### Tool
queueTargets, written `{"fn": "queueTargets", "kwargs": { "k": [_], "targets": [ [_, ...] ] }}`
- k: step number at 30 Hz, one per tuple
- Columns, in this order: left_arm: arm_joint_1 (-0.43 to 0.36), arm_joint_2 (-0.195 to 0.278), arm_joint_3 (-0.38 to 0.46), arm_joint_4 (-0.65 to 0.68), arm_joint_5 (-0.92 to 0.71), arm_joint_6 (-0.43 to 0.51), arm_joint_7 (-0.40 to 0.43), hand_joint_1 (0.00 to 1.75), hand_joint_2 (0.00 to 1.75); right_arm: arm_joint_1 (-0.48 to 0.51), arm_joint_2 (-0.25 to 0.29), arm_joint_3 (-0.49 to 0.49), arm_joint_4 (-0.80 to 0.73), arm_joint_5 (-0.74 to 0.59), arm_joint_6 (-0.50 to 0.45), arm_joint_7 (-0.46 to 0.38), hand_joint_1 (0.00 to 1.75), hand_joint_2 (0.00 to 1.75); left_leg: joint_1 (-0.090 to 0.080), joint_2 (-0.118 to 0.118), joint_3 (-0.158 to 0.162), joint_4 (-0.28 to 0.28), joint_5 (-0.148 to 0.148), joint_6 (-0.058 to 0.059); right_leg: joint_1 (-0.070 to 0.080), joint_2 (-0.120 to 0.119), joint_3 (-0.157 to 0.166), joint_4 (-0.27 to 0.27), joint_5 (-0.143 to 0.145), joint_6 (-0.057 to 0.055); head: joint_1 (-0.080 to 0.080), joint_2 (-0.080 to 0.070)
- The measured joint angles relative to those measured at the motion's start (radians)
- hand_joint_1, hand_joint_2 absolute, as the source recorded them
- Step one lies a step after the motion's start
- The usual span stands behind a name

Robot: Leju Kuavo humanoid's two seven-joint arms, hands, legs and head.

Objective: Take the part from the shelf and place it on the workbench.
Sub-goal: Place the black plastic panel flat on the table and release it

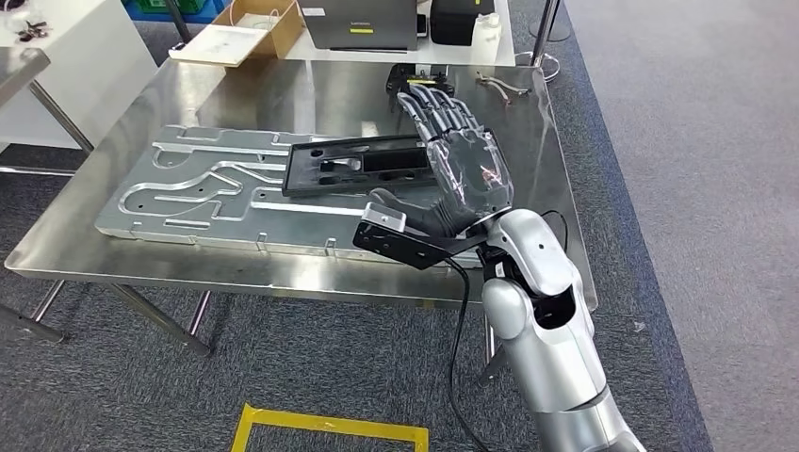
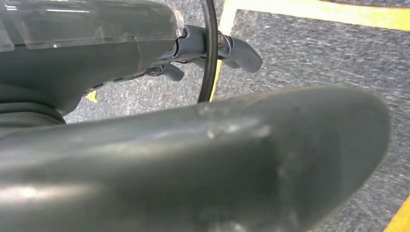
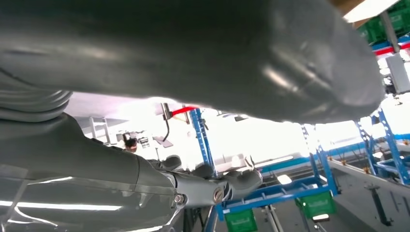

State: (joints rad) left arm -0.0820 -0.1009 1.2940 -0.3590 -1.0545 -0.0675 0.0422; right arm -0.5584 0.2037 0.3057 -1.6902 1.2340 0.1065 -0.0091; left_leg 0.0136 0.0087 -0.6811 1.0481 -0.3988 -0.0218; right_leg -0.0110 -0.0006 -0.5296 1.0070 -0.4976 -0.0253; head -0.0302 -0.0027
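The black part (image 1: 353, 165), a long flat tray-like piece with cut-outs, lies on a big machined aluminium plate (image 1: 188, 193) on the steel workbench (image 1: 283, 94). My right hand (image 1: 457, 160) hovers over the part's right end, back up. Its fingers (image 1: 438, 104) stretch out toward the far edge and its thumb (image 1: 391, 202) points left. In the right wrist view, nothing lies between the thumb (image 3: 217, 53) and fingers (image 3: 212, 186). My left hand (image 2: 193, 159) hangs over the carpet and holds nothing, its fingers (image 2: 232, 48) loosely apart.
At the bench's far edge lie a small black device (image 1: 419, 80) and a short piece of cable. Behind stands a table with a cardboard box (image 1: 269, 24) and a grey laptop (image 1: 363, 24). Yellow tape (image 1: 330, 428) marks the floor. Blue racks with green bins (image 3: 316, 203) stand nearby.
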Motion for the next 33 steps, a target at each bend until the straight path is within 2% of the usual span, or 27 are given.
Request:
{"fn": "queueTargets", "kwargs": {
  "k": [1, 3, 4, 5, 6, 7, 8, 10, 11, 12, 14, 15, 16, 18, 19, 20, 21, 22, 23, 24, 25, 26, 27, 29, 30, 31, 33],
  "targets": [
    [0.001, 0.000, 0.000, 0.000, 0.000, 0.000, 0.000, 0.00, 0.00, 0.000, 0.000, 0.001, 0.000, -0.001, 0.000, 0.000, 0.00, 0.00, 0.002, -0.001, -0.013, 0.043, -0.048, -0.004, -0.001, -0.001, -0.012, -0.001, 0.012, -0.006, 0.000, 0.000],
    [0.001, 0.000, 0.000, 0.000, 0.000, 0.000, 0.000, 0.00, 0.00, 0.002, -0.001, 0.002, 0.000, -0.003, 0.000, 0.001, 0.00, 0.00, 0.003, -0.001, -0.041, 0.166, -0.145, -0.012, 0.000, -0.001, -0.040, 0.000, 0.034, -0.010, 0.000, 0.000],
    [0.001, -0.001, 0.000, 0.000, 0.000, 0.000, 0.000, 0.00, 0.00, 0.004, -0.002, 0.003, 0.000, -0.004, 0.000, 0.002, 0.00, 0.00, 0.004, -0.001, -0.048, 0.224, -0.171, -0.015, 0.000, -0.001, -0.056, 0.001, 0.046, -0.009, 0.000, 0.000],
    [0.001, -0.001, 0.000, 0.000, 0.000, 0.000, 0.000, 0.00, 0.00, 0.007, -0.004, 0.003, 0.000, -0.006, 0.000, 0.004, 0.00, 0.00, 0.004, -0.001, -0.042, 0.258, -0.172, -0.017, 0.000, -0.001, -0.073, 0.003, 0.058, -0.008, 0.000, 0.000],
    [0.001, -0.001, 0.000, -0.001, 0.000, 0.000, 0.000, 0.00, 0.00, 0.010, -0.006, 0.003, 0.000, -0.008, 0.000, 0.007, 0.00, 0.00, 0.006, -0.001, -0.022, 0.260, -0.153, -0.017, 0.000, -0.001, -0.089, 0.006, 0.068, -0.005, 0.000, 0.000],
    [0.000, -0.001, 0.000, -0.002, 0.000, 0.000, 0.000, 0.00, 0.00, 0.012, -0.008, 0.004, 0.000, -0.011, 0.000, 0.009, 0.00, 0.00, 0.007, -0.001, 0.013, 0.231, -0.124, -0.017, -0.001, -0.001, -0.106, 0.010, 0.078, -0.002, 0.000, 0.000],
    [0.000, -0.001, 0.000, -0.003, -0.001, 0.000, 0.000, 0.00, 0.00, 0.013, -0.010, 0.004, 0.000, -0.013, 0.000, 0.011, 0.00, 0.00, 0.008, -0.001, 0.063, 0.170, -0.103, -0.017, -0.001, -0.001, -0.120, 0.015, 0.087, 0.002, 0.000, 0.000],
    [-0.003, -0.001, 0.000, -0.006, -0.002, 0.000, 0.000, 0.00, 0.00, 0.014, -0.014, 0.005, -0.003, -0.016, 0.000, 0.013, 0.00, 0.00, 0.005, -0.005, 0.162, 0.027, -0.108, -0.008, 0.000, -0.001, -0.139, 0.022, 0.104, 0.014, 0.000, 0.000],
    [-0.004, -0.002, 0.000, -0.007, -0.002, 0.000, 0.000, 0.00, 0.00, 0.014, -0.015, 0.006, -0.004, -0.017, 0.000, 0.014, 0.00, 0.00, 0.002, -0.008, 0.189, -0.020, -0.121, -0.002, 0.000, -0.001, -0.143, 0.023, 0.113, 0.020, 0.000, 0.000],
    [-0.005, -0.002, 0.000, -0.008, -0.002, 0.000, 0.000, 0.00, 0.00, 0.014, -0.016, 0.007, -0.005, -0.018, 0.000, 0.015, 0.00, 0.00, -0.002, -0.009, 0.197, -0.043, -0.128, 0.006, 0.000, -0.001, -0.144, 0.020, 0.122, 0.027, 0.000, 0.000],
    [-0.004, -0.003, 0.000, -0.009, -0.002, 0.001, 0.000, 0.00, 0.00, 0.016, -0.020, 0.009, -0.005, -0.021, 0.000, 0.016, 0.00, 0.00, -0.001, -0.007, 0.184, -0.047, -0.111, 0.025, -0.001, -0.001, -0.149, 0.016, 0.130, 0.040, 0.000, 0.000],
    [-0.004, -0.003, 0.000, -0.010, 0.000, 0.005, 0.001, 0.00, 0.00, 0.017, -0.024, 0.009, -0.005, -0.024, 0.000, 0.016, 0.00, 0.00, -0.001, -0.005, 0.174, -0.048, -0.099, 0.035, -0.002, 0.000, -0.157, 0.027, 0.112, 0.045, 0.000, 0.000],
    [-0.004, -0.004, 0.000, -0.012, 0.003, 0.011, 0.002, 0.00, 0.00, 0.018, -0.028, 0.009, -0.005, -0.029, 0.000, 0.017, 0.00, 0.00, 0.000, -0.002, 0.162, -0.050, -0.085, 0.045, -0.002, 0.000, -0.172, 0.057, 0.072, 0.048, 0.000, 0.000],
    [-0.004, -0.004, 0.001, -0.018, 0.008, 0.021, 0.004, 0.00, 0.00, 0.020, -0.038, 0.009, -0.005, -0.040, 0.000, 0.017, 0.00, 0.00, -0.002, 0.001, 0.132, -0.050, -0.060, 0.057, -0.003, 0.001, -0.206, 0.171, -0.036, 0.051, 0.000, 0.000],
    [-0.004, -0.004, 0.002, -0.020, 0.008, 0.023, 0.005, 0.00, 0.00, 0.022, -0.042, 0.009, -0.005, -0.045, 0.000, 0.017, 0.00, 0.00, -0.004, 0.002, 0.115, -0.049, -0.047, 0.059, -0.003, 0.001, -0.218, 0.235, -0.070, 0.052, 0.000, 0.000],
    [-0.004, -0.004, 0.002, -0.022, 0.009, 0.024, 0.007, 0.00, 0.00, 0.025, -0.048, 0.009, -0.005, -0.050, 0.000, 0.017, 0.00, 0.00, -0.006, 0.002, 0.098, -0.047, -0.035, 0.060, -0.002, 0.001, -0.220, 0.282, -0.079, 0.053, 0.000, 0.000],
    [-0.004, -0.005, 0.003, -0.023, 0.010, 0.025, 0.010, 0.00, 0.00, 0.028, -0.053, 0.009, -0.005, -0.054, 0.000, 0.017, 0.00, 0.00, -0.008, 0.002, 0.082, -0.046, -0.024, 0.060, -0.002, 0.001, -0.208, 0.301, -0.065, 0.051, 0.000, 0.000],
    [-0.004, -0.005, 0.004, -0.024, 0.012, 0.025, 0.012, 0.00, 0.00, 0.032, -0.057, 0.009, -0.005, -0.057, 0.000, 0.017, 0.00, 0.00, -0.011, 0.002, 0.065, -0.044, -0.013, 0.060, -0.001, 0.001, -0.178, 0.286, -0.038, 0.047, 0.000, 0.000],
    [-0.004, -0.006, 0.005, -0.025, 0.013, 0.026, 0.014, 0.00, 0.00, 0.035, -0.059, 0.009, -0.005, -0.059, 0.000, 0.017, 0.00, 0.00, -0.013, 0.002, 0.052, -0.041, -0.003, 0.059, 0.002, 0.001, -0.131, 0.240, -0.015, 0.040, 0.000, 0.000],
    [-0.004, -0.009, 0.006, -0.026, 0.015, 0.027, 0.016, 0.00, 0.00, 0.037, -0.061, 0.009, -0.007, -0.062, 0.000, 0.017, 0.00, 0.00, -0.016, 0.001, 0.040, -0.037, 0.006, 0.057, 0.007, 0.000, -0.070, 0.169, -0.008, 0.030, 0.000, 0.000],
    [-0.004, -0.011, 0.007, -0.028, 0.016, 0.028, 0.018, 0.00, 0.00, 0.038, -0.062, 0.009, -0.009, -0.065, 0.000, 0.018, 0.00, 0.00, -0.018, 0.001, 0.032, -0.034, 0.014, 0.054, 0.011, 0.000, -0.012, 0.092, -0.016, 0.022, 0.000, 0.000],
    [-0.004, -0.014, 0.007, -0.029, 0.016, 0.029, 0.019, 0.00, 0.00, 0.040, -0.062, 0.009, -0.012, -0.069, 0.000, 0.019, 0.00, 0.00, -0.019, 0.001, 0.028, -0.032, 0.023, 0.049, 0.015, -0.001, 0.030, 0.033, -0.030, 0.016, 0.000, 0.000],
    [-0.004, -0.015, 0.008, -0.031, 0.017, 0.029, 0.020, 0.00, 0.00, 0.044, -0.063, 0.008, -0.015, -0.072, 0.000, 0.020, 0.00, 0.00, -0.018, 0.002, 0.025, -0.033, 0.031, 0.044, 0.019, -0.001, 0.054, -0.005, -0.042, 0.012, 0.000, 0.000],
    [-0.004, -0.016, 0.010, -0.036, 0.017, 0.031, 0.021, 0.00, 0.00, 0.056, -0.068, 0.003, -0.016, -0.075, 0.000, 0.022, 0.00, 0.00, -0.015, 0.001, 0.020, -0.037, 0.044, 0.032, 0.017, -0.002, 0.050, -0.026, -0.031, 0.006, 0.000, 0.000],
    [-0.003, -0.017, 0.011, -0.038, 0.017, 0.031, 0.022, 0.00, 0.00, 0.062, -0.070, 0.001, -0.016, -0.075, 0.000, 0.023, 0.00, 0.00, -0.014, 0.000, 0.014, -0.029, 0.030, 0.026, 0.015, -0.003, 0.042, -0.029, -0.018, 0.000, 0.000, 0.000],
    [-0.001, -0.018, 0.011, -0.039, 0.017, 0.031, 0.022, 0.00, 0.00, 0.067, -0.072, -0.001, -0.016, -0.076, 0.000, 0.024, 0.00, 0.00, -0.013, -0.002, 0.002, -0.004, -0.005, 0.021, 0.011, -0.005, 0.031, -0.033, -0.003, -0.005, 0.000, 0.000],
    [0.001, -0.020, 0.013, -0.042, 0.017, 0.031, 0.023, 0.00, 0.00, 0.076, -0.075, -0.004, -0.018, -0.077, 0.000, 0.024, 0.00, 0.00, -0.007, -0.003, -0.029, 0.103, -0.110, 0.009, 0.008, -0.006, -0.001, -0.033, 0.024, -0.010, 0.000, 0.000]
  ]
}}
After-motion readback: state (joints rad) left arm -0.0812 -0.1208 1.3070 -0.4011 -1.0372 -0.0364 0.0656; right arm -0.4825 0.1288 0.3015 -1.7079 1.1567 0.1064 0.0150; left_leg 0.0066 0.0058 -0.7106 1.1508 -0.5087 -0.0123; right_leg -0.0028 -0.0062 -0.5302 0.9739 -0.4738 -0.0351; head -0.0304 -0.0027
